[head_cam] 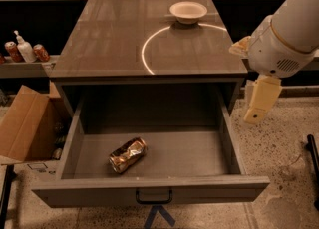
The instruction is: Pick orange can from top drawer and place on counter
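Observation:
The orange can (127, 155) is a dented copper-orange can lying on its side on the floor of the open top drawer (149, 190), left of the middle and near the front. The drawer is pulled fully out and its dark handle (153, 196) faces me. The counter (104, 39) above it is glossy grey-brown with a thin white ring (149, 49). My gripper (259, 101) hangs from the white arm (289, 24) at the right, outside the drawer's right wall and above floor level, well away from the can.
A white bowl (188, 11) sits at the back of the counter. A cardboard box (25, 123) stands on the floor to the left. Two red cans (41, 52) and a white bottle (23, 49) stand on a narrow shelf at the left.

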`<move>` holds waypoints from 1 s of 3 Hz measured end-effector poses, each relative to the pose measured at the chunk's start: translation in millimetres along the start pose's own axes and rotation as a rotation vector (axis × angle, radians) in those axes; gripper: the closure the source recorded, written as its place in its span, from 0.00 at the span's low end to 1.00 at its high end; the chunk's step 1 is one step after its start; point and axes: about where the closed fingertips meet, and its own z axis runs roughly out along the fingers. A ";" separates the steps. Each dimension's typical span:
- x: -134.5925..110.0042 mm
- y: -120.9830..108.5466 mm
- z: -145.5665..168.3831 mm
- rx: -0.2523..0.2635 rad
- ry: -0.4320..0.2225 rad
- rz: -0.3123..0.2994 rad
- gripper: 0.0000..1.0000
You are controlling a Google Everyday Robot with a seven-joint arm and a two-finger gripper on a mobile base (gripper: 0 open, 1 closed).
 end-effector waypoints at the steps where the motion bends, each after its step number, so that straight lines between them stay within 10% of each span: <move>1: -1.6 -1.5 9.8 -0.010 -0.003 -0.029 0.00; 3: -21.8 -15.1 100.6 -0.070 -0.008 -0.260 0.00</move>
